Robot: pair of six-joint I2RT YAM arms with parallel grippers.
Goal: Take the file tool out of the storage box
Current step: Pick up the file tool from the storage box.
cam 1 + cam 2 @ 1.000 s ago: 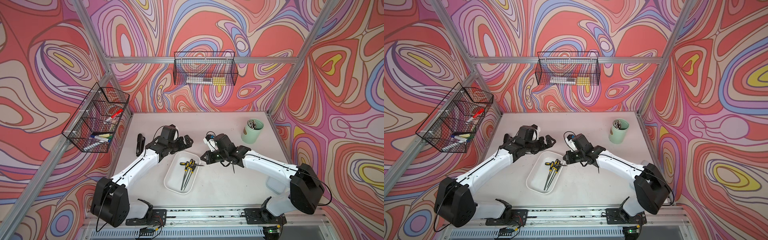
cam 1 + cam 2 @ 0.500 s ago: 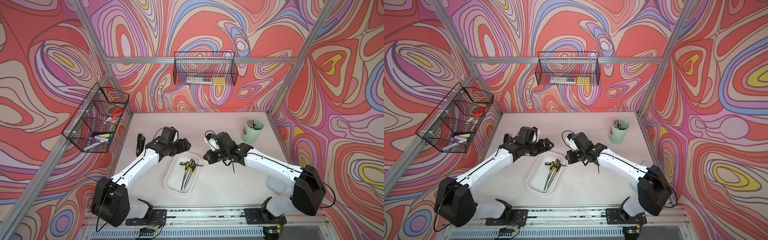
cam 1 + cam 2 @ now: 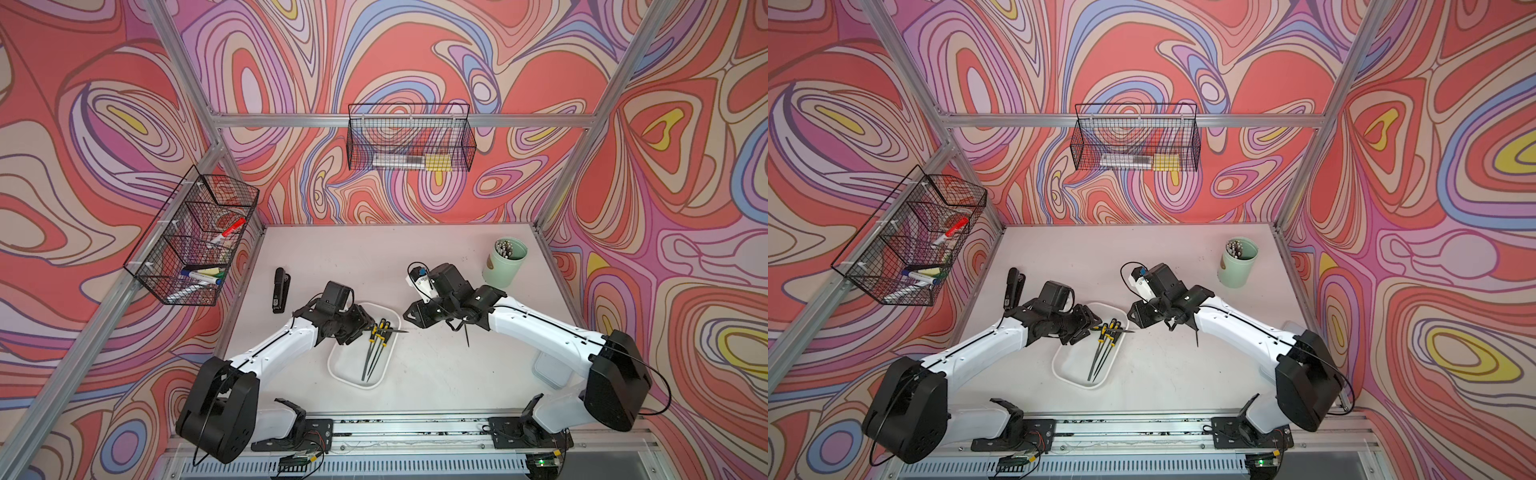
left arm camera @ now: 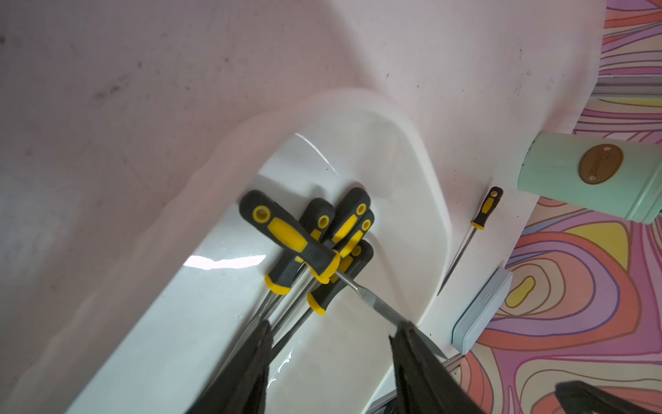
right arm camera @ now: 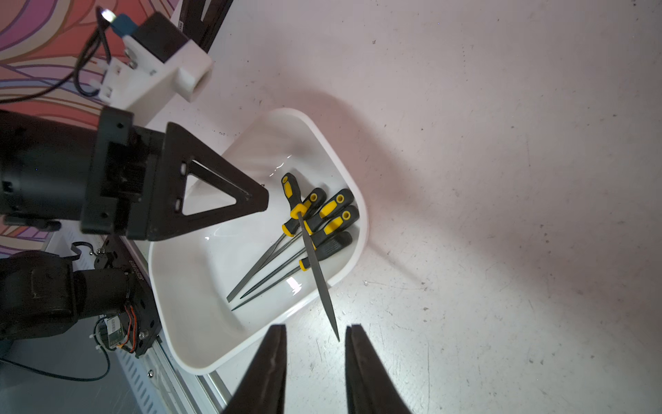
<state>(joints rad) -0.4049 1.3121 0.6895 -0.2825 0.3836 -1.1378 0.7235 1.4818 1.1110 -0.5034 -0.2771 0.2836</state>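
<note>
- The storage box [image 3: 349, 368] sits on the table [image 3: 415, 257] between the two arms. Several yellow-and-black files lie in it, with their handles bunched at the end away from the arm bases.
- The file tool [image 5: 317, 272] lies crosswise on top of the other files. Its blade crosses the rim and its tip rests outside the box.
- Right pincer [image 5: 316, 328]: the jaws are partly apart and hold nothing. The blade tip lies just ahead of the gap.
- Left pincer [image 4: 335, 324]: the jaws are roughly half apart and empty, poised over the handle end.
- Recommended: advance the right pincer along the blade well past the tip (the taper would likely slip), then close it.
- Lift before withdrawing, so that the handle clears the pile without dragging it.
</note>
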